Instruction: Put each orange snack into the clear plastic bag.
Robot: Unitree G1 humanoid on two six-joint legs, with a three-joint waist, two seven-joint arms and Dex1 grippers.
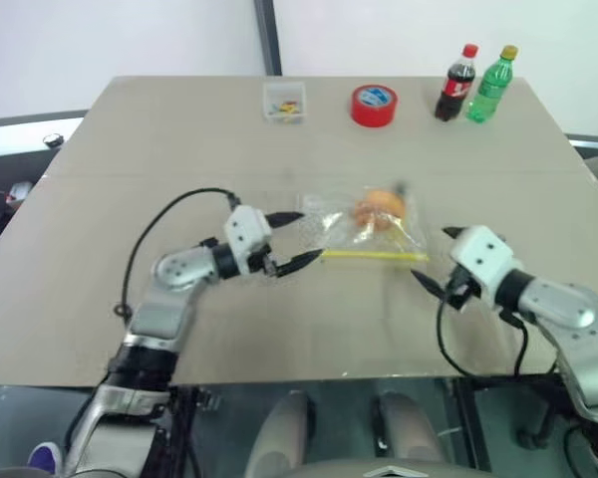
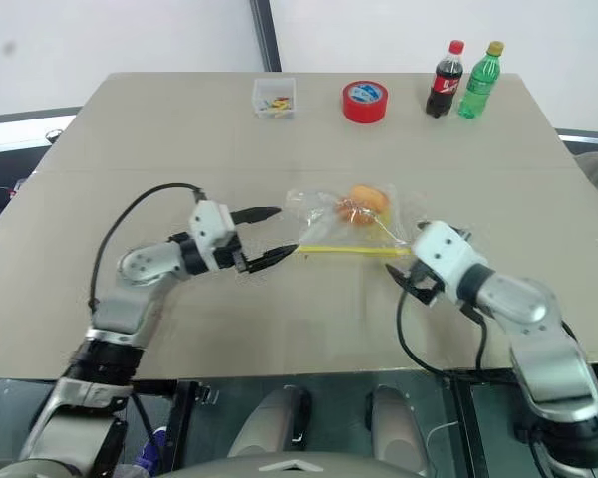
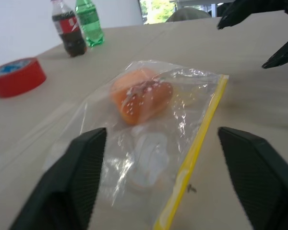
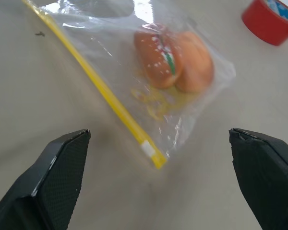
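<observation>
While both orange snacks point(image 4: 175, 60) lie inside the clear plastic bag point(image 1: 369, 234) mid-table point(image 1: 179, 149), the left gripper point(image 1: 291, 239) and right gripper point(image 1: 434, 261) flank it, fingers spread, holding nothing.

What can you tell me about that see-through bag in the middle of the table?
The clear plastic bag is a thin, crinkly, glossy pouch with a yellow seal strip along one edge. It lies flat on the tan table, roughly mid-table, between the two open end effectors, neither of which touches it. Inside it sit two orange snacks, side by side and touching, bulging the film slightly. Whether the strip is sealed cannot be told.
</observation>
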